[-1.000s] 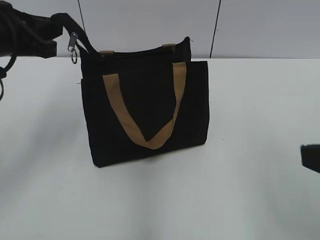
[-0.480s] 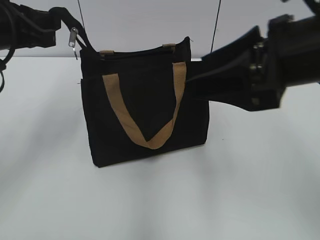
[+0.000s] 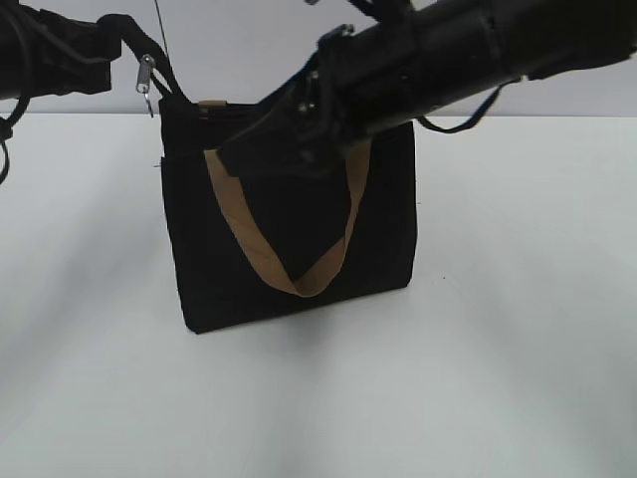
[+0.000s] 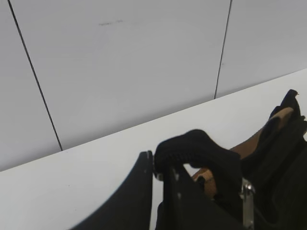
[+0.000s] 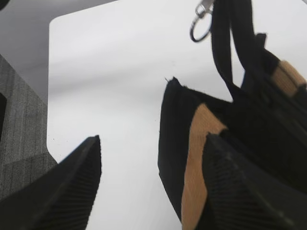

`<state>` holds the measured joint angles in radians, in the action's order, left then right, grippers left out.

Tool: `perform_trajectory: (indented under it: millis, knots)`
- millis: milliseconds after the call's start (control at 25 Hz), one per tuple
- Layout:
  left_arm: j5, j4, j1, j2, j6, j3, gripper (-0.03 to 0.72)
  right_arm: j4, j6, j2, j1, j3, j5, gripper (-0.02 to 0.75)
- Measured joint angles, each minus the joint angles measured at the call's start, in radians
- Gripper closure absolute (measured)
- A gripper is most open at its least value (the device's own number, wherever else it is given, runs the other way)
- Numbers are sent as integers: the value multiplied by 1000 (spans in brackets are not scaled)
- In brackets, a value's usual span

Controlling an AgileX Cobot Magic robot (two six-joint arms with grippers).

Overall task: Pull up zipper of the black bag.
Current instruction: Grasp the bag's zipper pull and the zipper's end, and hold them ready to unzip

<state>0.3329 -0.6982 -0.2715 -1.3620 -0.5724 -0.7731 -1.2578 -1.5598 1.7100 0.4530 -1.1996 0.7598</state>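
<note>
Right gripper (image 5: 151, 184): jaws spread wide, nothing between, hovering at upper front of black bag (image 3: 289, 239). Left gripper (image 4: 158, 167): clamped on a black strap (image 3: 149, 45) at bag's top-left corner, silver clip (image 3: 145, 76) dangling beside. Bag upright, centre of white table (image 3: 498, 349), tan handle (image 3: 289, 264) drooping. Zipper: can't make out.

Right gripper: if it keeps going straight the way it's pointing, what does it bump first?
Probably the black bag: the open right gripper already has its end between the fingers. Depth is unclear.
</note>
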Motion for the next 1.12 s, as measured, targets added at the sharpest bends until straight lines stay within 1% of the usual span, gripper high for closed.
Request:
perform_trajectory:
  millis: [200,360,600,680,880,1120]
  knots:
    - [0,2,0,0,0,0,666,-3,5,131,90,-154,13,288]
    - [0,2,0,0,0,0,666,-6,6,210,130,-231,13,328]
    - [0,28,0,0,0,0,666,-51,15,286,136,-287,-8,340]
    - [0,40,0,0,0,0,666,-80,16,295,136,-292,-33,340]
    - [0,47,0,0,0,0,666,-107,16,299,136,-292,-125,341]
    - [0,47,0,0,0,0,666,-172,-2,299,136,-292,-180,343]
